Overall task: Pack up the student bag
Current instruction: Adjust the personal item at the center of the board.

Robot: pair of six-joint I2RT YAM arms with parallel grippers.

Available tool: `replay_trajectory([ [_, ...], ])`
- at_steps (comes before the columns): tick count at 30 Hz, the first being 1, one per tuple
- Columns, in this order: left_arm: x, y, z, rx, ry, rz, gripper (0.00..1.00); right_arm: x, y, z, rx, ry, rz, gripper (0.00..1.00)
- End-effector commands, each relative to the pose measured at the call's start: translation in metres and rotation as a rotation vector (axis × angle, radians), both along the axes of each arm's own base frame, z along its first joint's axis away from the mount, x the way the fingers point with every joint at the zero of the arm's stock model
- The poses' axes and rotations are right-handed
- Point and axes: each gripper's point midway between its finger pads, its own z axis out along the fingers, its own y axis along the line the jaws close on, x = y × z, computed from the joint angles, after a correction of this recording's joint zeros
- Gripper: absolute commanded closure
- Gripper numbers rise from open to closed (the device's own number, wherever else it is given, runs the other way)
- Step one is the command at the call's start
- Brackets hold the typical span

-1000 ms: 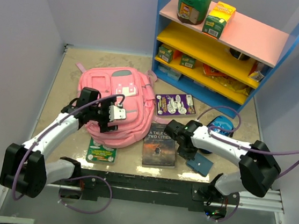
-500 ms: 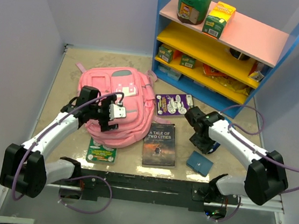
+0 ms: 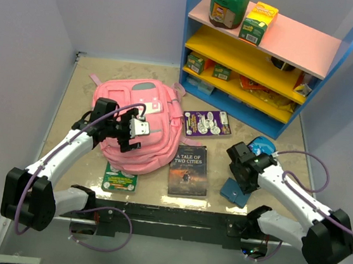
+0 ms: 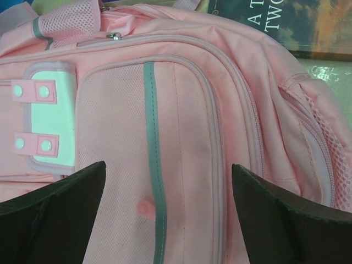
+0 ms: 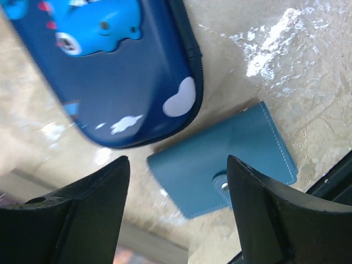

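The student bag (image 3: 148, 97) looks zipped shut, nothing packed yet. The book (image 3: 188, 170), wallet (image 3: 234, 193) and pencil case (image 3: 264, 145) lie on the worktop. The left tool (image 4: 169, 168) and right tool (image 5: 179, 160) both stand apart, empty.

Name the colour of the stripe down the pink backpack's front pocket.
Teal stripe on the soft pink fabric backpack; clearest in the left wrist view.

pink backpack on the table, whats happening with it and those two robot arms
The job is packing the soft pink fabric backpack, which lies flat on the table. The left gripper is poised open over its front, gripping nothing. The right gripper, also open and empty, hangs above a small teal snap wallet that lies beside a dark blue zip case with a cartoon print. A paperback, A Tale of Two Cities, lies on the table beside the bag, outside it.
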Motion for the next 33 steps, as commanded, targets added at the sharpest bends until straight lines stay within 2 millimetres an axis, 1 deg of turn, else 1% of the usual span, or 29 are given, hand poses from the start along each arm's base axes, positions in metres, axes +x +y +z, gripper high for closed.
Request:
replay_trajectory([
  [1,0.002,-0.007,0.012,-0.029,-0.029,-0.031,0.0,0.006,-0.002,-0.023,-0.041,0.03,-0.057,0.27],
  [2,0.003,-0.007,0.015,-0.027,-0.035,-0.028,0.0,0.007,-0.004,-0.027,-0.074,0.057,-0.047,0.27],
  [4,0.004,-0.005,0.015,-0.018,-0.043,-0.022,0.0,0.008,-0.004,-0.029,-0.099,0.085,-0.019,0.29],
  [6,0.004,-0.004,0.014,-0.01,-0.05,-0.021,0.0,0.007,0.0,-0.031,-0.103,0.096,-0.003,0.3],
  [7,0.004,-0.004,0.015,-0.01,-0.051,-0.02,0.0,0.006,0.002,-0.032,-0.098,0.094,-0.001,0.33],
  [11,0.006,-0.005,0.016,-0.016,-0.048,-0.014,0.0,0.003,0.015,-0.037,-0.076,0.11,0.058,0.35],
  [12,0.006,-0.005,0.015,-0.016,-0.044,-0.013,0.0,0.0,0.017,-0.043,-0.074,0.134,0.064,0.39],
  [13,0.006,-0.004,0.015,-0.015,-0.045,-0.012,0.0,0.001,0.022,-0.046,-0.066,0.139,0.077,0.44],
  [14,0.007,-0.004,0.015,-0.01,-0.047,-0.01,0.0,-0.003,0.04,-0.049,-0.047,0.149,0.126,0.41],
  [15,0.006,-0.004,0.014,-0.006,-0.047,-0.012,0.0,-0.003,0.048,-0.054,-0.044,0.162,0.14,0.41],
  [16,0.007,-0.002,0.013,-0.001,-0.049,-0.009,0.0,-0.003,0.064,-0.053,-0.022,0.16,0.182,0.41],
  [17,0.008,-0.002,0.012,0.002,-0.049,-0.007,0.0,-0.001,0.071,-0.055,-0.012,0.16,0.194,0.4],
  [20,0.007,-0.002,0.009,0.006,-0.041,-0.007,0.0,0.021,0.096,-0.05,0.019,0.104,0.252,0.39],
  [21,0.007,-0.001,0.009,0.007,-0.041,-0.006,0.0,0.032,0.106,-0.045,0.037,0.07,0.288,0.4],
  [22,0.007,-0.001,0.007,0.008,-0.039,-0.004,0.0,0.043,0.114,-0.037,0.047,0.037,0.294,0.4],
  [24,0.006,-0.001,0.006,0.009,-0.034,-0.002,0.0,0.061,0.121,-0.025,0.028,-0.021,0.321,0.41],
  [25,0.006,0.0,0.006,0.011,-0.036,0.0,0.0,0.072,0.128,-0.016,0.031,-0.053,0.331,0.42],
  [29,0.006,0.002,0.003,0.017,-0.042,0.007,0.0,0.099,0.138,-0.002,0.043,-0.121,0.366,0.45],
  [31,0.005,0.004,0.001,0.025,-0.042,0.013,0.0,0.109,0.137,0.006,0.039,-0.149,0.357,0.45],
  [33,0.005,0.004,0.0,0.029,-0.04,0.013,0.0,0.115,0.129,0.009,0.007,-0.151,0.358,0.41],
])
